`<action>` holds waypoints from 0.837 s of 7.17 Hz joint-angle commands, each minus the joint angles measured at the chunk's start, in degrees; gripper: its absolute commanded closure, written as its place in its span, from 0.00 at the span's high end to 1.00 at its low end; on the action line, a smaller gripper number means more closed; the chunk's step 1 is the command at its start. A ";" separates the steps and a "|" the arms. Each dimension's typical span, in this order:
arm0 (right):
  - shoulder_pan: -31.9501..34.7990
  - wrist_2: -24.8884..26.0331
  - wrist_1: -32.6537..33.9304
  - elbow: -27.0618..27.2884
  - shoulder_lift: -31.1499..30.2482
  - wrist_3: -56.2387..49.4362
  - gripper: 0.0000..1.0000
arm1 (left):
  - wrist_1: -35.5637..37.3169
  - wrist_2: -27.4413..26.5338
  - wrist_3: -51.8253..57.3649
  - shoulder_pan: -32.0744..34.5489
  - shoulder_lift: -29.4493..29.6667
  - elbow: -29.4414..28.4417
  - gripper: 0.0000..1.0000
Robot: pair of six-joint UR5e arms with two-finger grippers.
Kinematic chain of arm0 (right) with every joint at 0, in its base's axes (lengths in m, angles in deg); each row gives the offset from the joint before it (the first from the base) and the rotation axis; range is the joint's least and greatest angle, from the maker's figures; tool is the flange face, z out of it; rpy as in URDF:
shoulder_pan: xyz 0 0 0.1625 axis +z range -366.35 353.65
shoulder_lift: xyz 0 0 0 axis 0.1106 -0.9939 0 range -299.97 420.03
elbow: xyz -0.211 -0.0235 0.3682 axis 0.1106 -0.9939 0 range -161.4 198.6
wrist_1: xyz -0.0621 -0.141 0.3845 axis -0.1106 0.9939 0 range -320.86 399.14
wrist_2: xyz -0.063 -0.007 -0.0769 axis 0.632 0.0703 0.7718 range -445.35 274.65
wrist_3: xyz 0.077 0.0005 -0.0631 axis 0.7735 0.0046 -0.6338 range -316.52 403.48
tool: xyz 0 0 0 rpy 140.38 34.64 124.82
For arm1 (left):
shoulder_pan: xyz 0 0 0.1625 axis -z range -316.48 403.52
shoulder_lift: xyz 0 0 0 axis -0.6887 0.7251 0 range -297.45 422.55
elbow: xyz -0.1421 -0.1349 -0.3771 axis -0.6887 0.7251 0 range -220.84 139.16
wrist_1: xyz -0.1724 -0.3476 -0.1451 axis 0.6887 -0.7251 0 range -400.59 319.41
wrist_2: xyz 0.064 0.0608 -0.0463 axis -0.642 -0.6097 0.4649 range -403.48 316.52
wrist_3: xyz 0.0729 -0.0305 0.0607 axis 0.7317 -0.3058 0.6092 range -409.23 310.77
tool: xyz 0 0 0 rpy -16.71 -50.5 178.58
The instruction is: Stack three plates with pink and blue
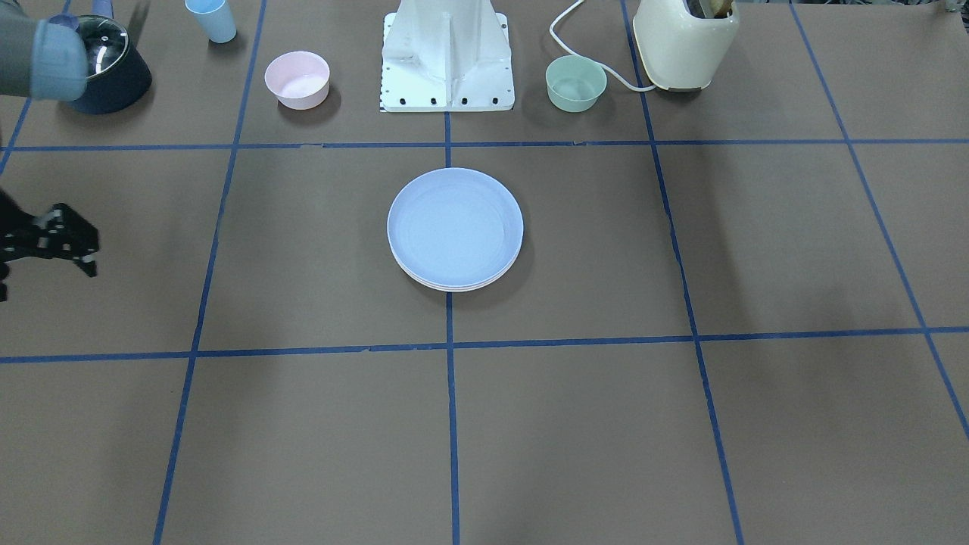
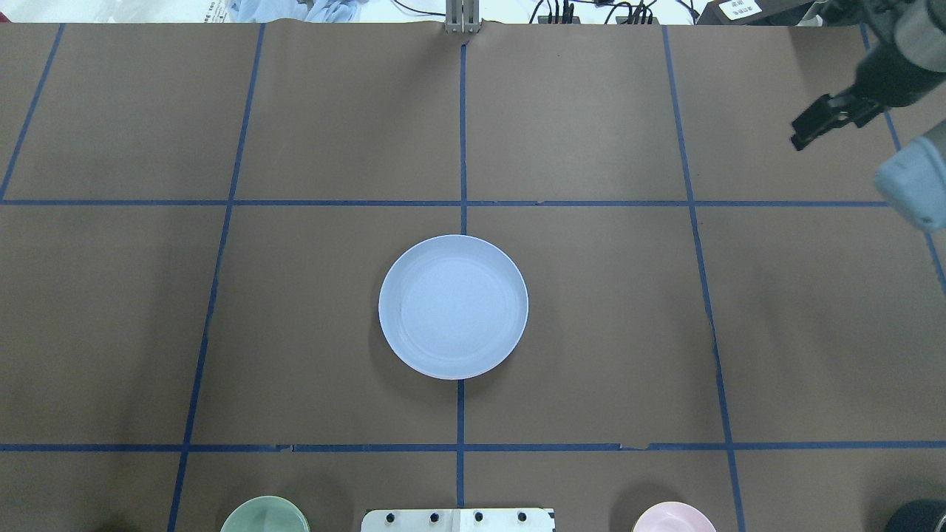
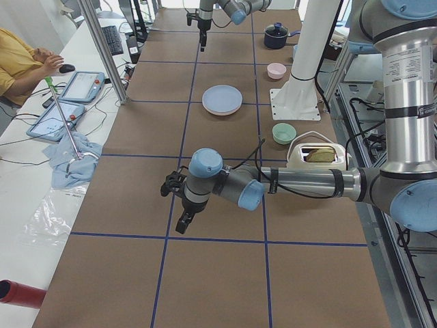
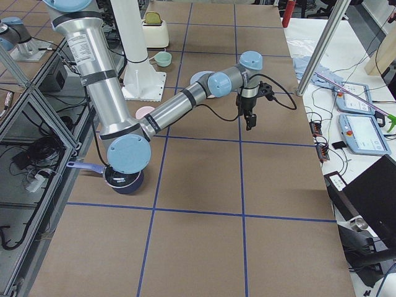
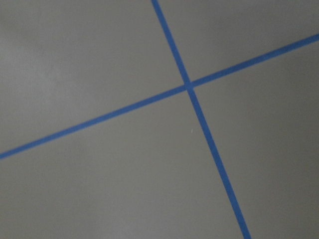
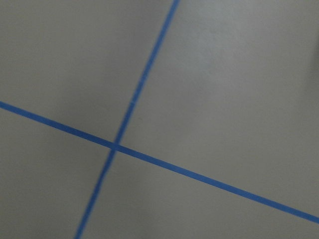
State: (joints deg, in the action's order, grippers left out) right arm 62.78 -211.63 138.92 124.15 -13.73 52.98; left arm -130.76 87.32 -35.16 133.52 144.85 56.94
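The plate stack, blue on top with paler rims beneath, sat at the tabletop centre, so stacking looked done, while the right fingers hung well apart, empty, and so did the left fingers.

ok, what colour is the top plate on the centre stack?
Light blue round plate, clearest in the overhead exterior view.

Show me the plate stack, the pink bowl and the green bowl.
plate stack [image 1: 454, 227]: front-facing view, top plate's middle.
pink bowl [image 1: 297, 79]: front-facing view, its inside.
green bowl [image 1: 575, 83]: front-facing view, its inside.
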 commanded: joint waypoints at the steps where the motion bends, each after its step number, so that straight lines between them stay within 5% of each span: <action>1: 8.36 -1.96 0.34 -0.17 -12.14 -13.06 1.00 | 1.76 7.08 -3.48 0.62 0.05 0.30 1.00; 4: 15.93 -4.57 -5.19 -0.17 -25.52 -16.44 1.00 | -5.43 7.80 -4.48 0.54 -0.04 0.58 1.00; 6: 16.83 -6.79 -5.64 -0.17 -26.26 -16.88 1.00 | -5.11 7.28 -4.57 0.53 -0.39 0.05 1.00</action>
State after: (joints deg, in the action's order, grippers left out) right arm 78.91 -217.34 133.81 124.00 -39.02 36.40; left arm -135.48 94.88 -39.63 134.07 144.66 57.43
